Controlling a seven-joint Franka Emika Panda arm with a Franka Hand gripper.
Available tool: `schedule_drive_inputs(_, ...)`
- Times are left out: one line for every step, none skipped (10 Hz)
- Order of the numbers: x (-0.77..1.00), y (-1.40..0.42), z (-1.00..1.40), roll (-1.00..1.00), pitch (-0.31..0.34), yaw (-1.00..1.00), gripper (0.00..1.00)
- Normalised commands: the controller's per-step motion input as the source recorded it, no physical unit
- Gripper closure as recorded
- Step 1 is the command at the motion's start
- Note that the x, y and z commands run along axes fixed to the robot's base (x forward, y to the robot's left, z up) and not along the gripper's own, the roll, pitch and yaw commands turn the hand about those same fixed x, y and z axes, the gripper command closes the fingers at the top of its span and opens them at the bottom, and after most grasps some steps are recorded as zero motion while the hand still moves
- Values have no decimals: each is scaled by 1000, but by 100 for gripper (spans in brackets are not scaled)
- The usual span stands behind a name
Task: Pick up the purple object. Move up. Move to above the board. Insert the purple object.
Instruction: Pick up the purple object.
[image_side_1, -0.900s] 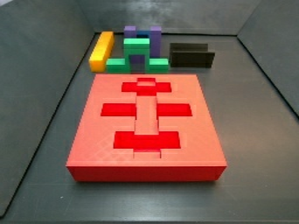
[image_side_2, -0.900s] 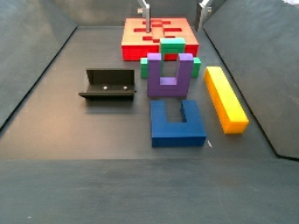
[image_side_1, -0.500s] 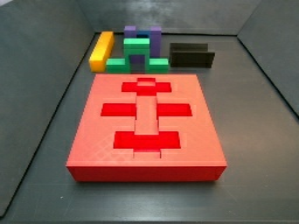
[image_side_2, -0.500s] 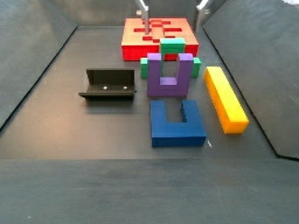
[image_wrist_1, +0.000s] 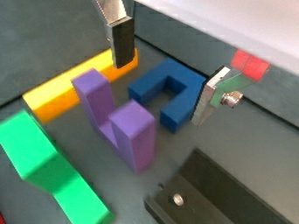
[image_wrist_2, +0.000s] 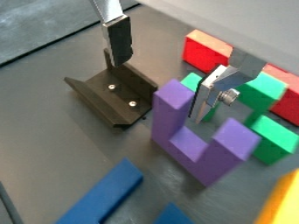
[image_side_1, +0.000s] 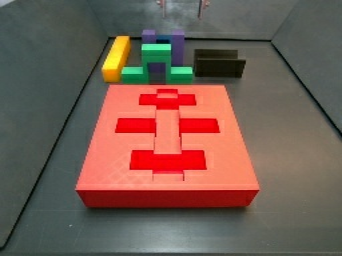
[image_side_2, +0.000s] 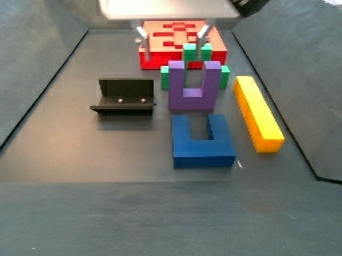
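Observation:
The purple object (image_side_2: 195, 88) is a U-shaped block lying on the floor between the green block (image_side_2: 195, 62) and the blue block (image_side_2: 203, 140). It also shows in both wrist views (image_wrist_1: 117, 118) (image_wrist_2: 198, 136) and behind the green block in a side view (image_side_1: 163, 40). My gripper (image_side_2: 171, 40) is open and empty, above the blocks near the board's (image_side_2: 181, 38) end. In a wrist view my gripper (image_wrist_2: 165, 68) hangs over the floor between the purple object and the fixture (image_wrist_2: 111, 94), with one finger (image_wrist_2: 212, 92) beside a purple prong. The board lies flat in the foreground in a side view (image_side_1: 167, 140).
A long yellow bar (image_side_2: 258, 112) lies beside the blocks. The dark fixture (image_side_2: 123, 98) stands on the other side of them. A blue U-shaped block (image_wrist_1: 172, 87) shows between my gripper's fingers in a wrist view. Grey walls enclose the floor.
My gripper has come down into view in one side view and moved from over the board towards the blocks. The blocks and the board have not moved.

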Motion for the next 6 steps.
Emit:
schedule_drive_inputs(854,-266,-149,130,137,154,0)
schedule_drive_inputs(506,-506,-51,137,143,166,0)
schedule_drive_inputs(491,-437,0,123,156,0,0)
schedule_drive_inputs(237,-309,-86,127,137,0,0)
schedule_drive_inputs(43,-166,-111,90,106,0,0)
schedule_drive_inputs(0,0,-86,21,74,0,0)
